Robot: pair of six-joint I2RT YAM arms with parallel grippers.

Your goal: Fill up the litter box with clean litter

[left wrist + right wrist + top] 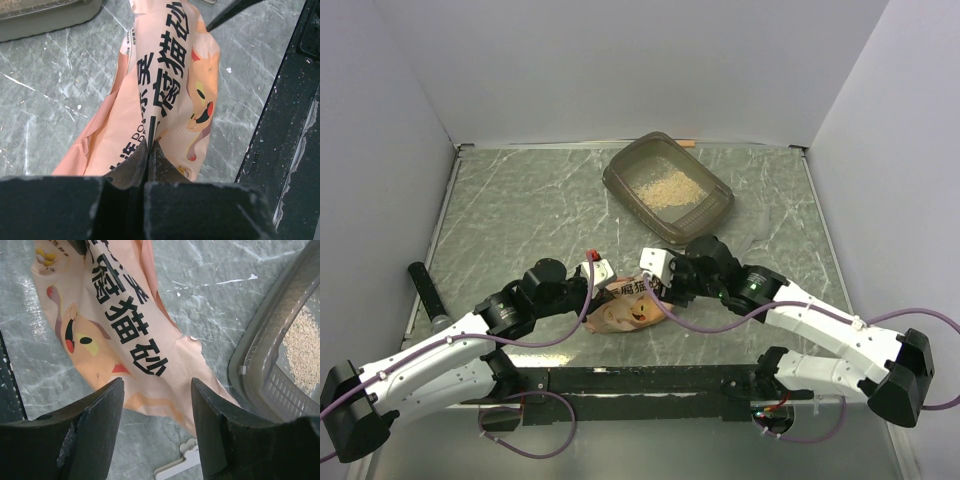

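The litter box is a grey-brown tray at the back centre, with pale tan clean litter heaped inside. It also shows in the right wrist view with litter, and its corner shows in the left wrist view. An orange-pink printed bag hangs from my left gripper above the table between the arms. My left gripper is shut on an edge of the bag. My right gripper is open just above the bag's other end, jaws either side of it, not touching.
A white plastic clip lies on the table by the bag's end. A black cylinder lies at the left. The black base rail runs along the near edge. Grey walls enclose the table.
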